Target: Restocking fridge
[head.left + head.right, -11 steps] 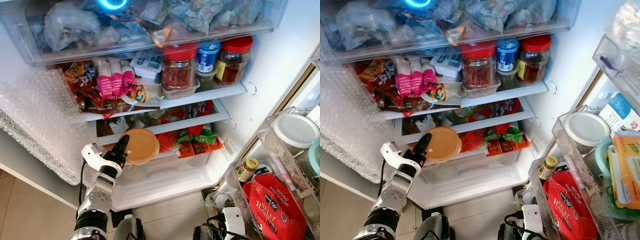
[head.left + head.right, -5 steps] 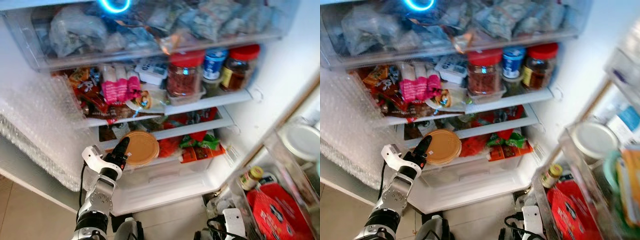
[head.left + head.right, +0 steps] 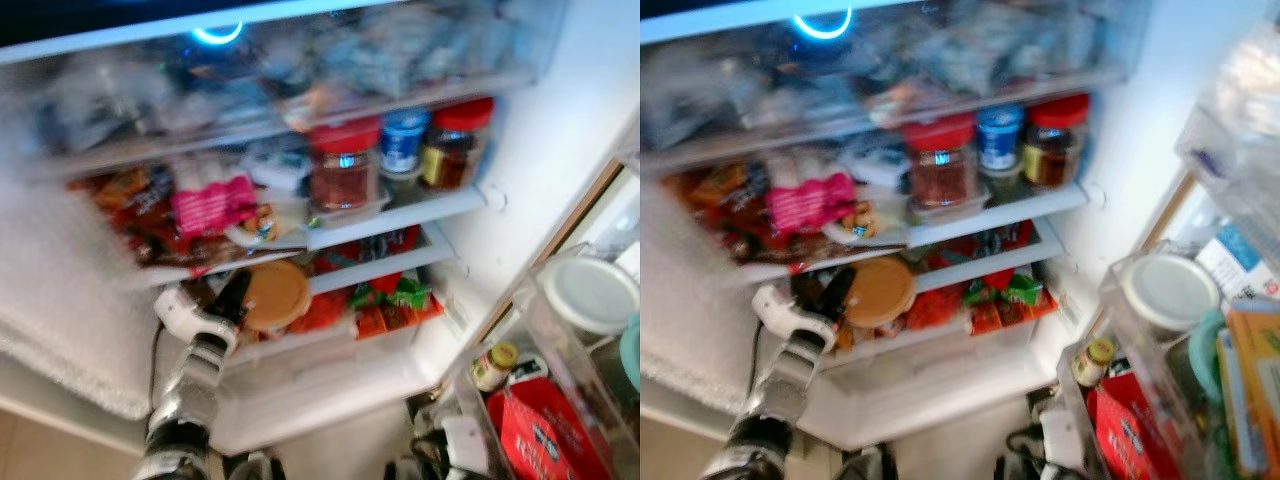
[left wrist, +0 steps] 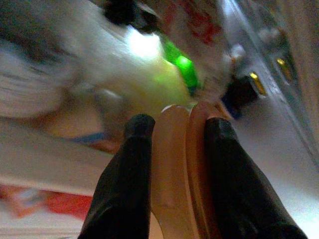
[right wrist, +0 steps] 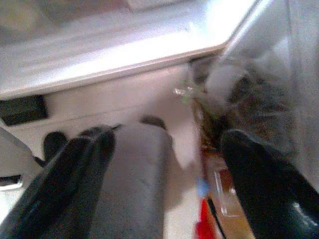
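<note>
left hand (image 4: 172, 127) | fingers clamped on tan round lid (image 3: 272, 296) | right hand (image 5: 164, 149) spread wide, empty

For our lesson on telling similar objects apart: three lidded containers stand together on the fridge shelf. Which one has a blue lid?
The middle container, standing between the two red-lidded jars: the larger left jar and the right jar.

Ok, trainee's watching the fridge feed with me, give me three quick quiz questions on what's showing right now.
1. True or false: the left gripper is shut on the tan lidded container.
2. Which colour are the lids of the two large jars on the fridge shelf? A) green B) red C) white
3. The right gripper has its fingers ____.

Key: 1 true; 2 B; 3 open
</note>
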Robot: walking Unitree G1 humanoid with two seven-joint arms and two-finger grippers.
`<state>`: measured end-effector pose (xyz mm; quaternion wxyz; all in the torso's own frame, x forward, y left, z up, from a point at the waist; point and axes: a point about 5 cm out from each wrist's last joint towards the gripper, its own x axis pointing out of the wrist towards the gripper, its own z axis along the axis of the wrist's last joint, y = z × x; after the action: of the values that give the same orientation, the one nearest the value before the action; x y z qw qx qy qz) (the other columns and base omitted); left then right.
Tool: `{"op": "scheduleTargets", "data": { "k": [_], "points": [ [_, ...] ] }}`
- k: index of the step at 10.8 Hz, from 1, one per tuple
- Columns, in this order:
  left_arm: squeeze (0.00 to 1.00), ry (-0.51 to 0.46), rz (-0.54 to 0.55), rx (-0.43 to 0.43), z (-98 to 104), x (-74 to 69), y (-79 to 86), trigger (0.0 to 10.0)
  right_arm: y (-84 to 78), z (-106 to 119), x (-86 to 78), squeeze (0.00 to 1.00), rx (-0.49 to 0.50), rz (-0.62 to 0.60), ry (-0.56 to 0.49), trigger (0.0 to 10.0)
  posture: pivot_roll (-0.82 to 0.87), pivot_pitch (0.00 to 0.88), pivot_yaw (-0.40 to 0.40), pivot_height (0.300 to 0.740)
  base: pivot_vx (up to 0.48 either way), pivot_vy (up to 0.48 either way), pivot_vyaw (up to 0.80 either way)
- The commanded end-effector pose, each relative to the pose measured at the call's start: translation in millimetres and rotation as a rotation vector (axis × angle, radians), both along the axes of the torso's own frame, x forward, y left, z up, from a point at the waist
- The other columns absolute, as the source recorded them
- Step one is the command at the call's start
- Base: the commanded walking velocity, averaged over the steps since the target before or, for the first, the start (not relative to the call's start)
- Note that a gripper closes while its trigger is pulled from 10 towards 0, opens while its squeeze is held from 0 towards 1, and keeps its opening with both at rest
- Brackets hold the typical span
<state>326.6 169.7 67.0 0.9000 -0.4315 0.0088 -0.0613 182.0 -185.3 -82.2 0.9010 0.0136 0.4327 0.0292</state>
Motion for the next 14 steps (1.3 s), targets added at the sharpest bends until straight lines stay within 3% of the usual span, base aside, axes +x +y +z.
{"op": "scheduleTargets", "data": {
  "k": [1, 3, 8, 14],
  "points": [
    [0.00, 0.014, 0.008, 0.015, -4, -2.5, 7.6, 10.0, 1.7, -2, -2.7, 0.00, 0.004, -0.007, 0.019, 10.0, -0.07, 0.147, 0.029, 0.656, 0.334, 0.000, 0.00],
    [0.00, 0.022, 0.002, 0.019, -5, -2.1, 6.2, 10.0, 1.5, -2, -2.9, 0.00, 0.004, -0.007, 0.019, 10.0, -0.07, 0.145, 0.028, 0.656, 0.313, 0.000, 0.00],
    [0.00, 0.077, 0.030, -0.046, -14, -3.1, 7.1, 10.0, 1.4, -2, -3.6, 0.00, 0.005, -0.007, 0.018, 10.0, -0.08, 0.138, 0.026, 0.656, 0.000, 0.000, 0.00],
    [0.00, 0.072, 0.056, -0.043, -11, 3.4, 8.5, 10.0, 0.8, -2, -4.1, 0.00, 0.004, -0.003, 0.016, 10.0, -0.09, 0.139, 0.020, 0.656, 0.000, 0.000, 0.00]
  ]
}}
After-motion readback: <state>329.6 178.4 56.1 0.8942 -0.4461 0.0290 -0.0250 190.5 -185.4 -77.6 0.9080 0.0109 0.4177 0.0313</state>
